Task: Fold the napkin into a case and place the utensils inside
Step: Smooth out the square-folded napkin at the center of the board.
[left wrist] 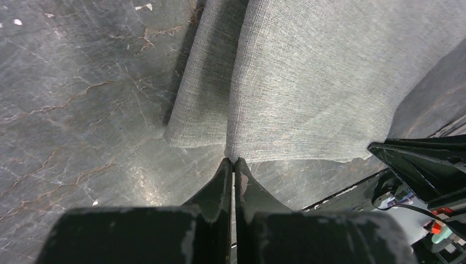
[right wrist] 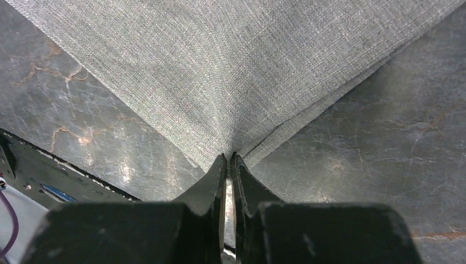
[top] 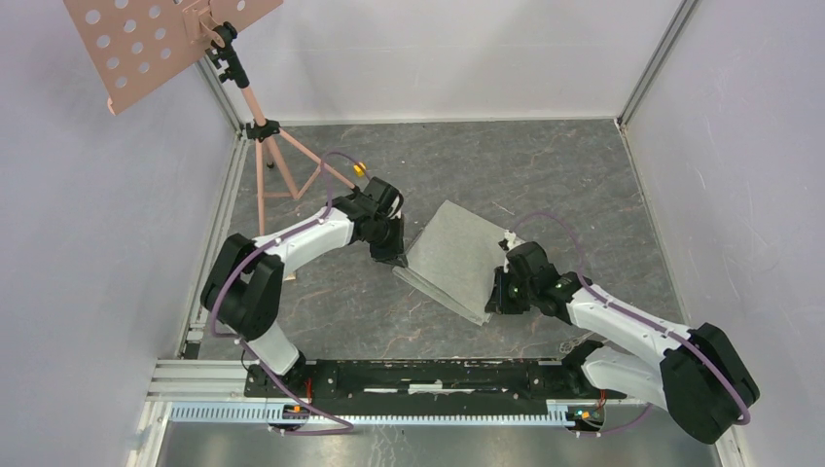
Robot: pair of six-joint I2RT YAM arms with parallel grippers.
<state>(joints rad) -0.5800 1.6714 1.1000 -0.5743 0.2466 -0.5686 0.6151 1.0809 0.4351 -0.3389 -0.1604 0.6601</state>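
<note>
Now, left gripper (left wrist: pixel 233 164) clamped on napkin (left wrist: pixel 308 82) corner, right gripper (right wrist: pixel 229 158) clamped on another corner.

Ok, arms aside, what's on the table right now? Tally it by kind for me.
Napkin: 1
Stand: 1
Utensils: 0 in view
Total: 2

Napkin (top: pixel 457 255) betw. L hand (left wrist: pixel 233 163), R hand (right wrist: pixel 228 157)
</note>
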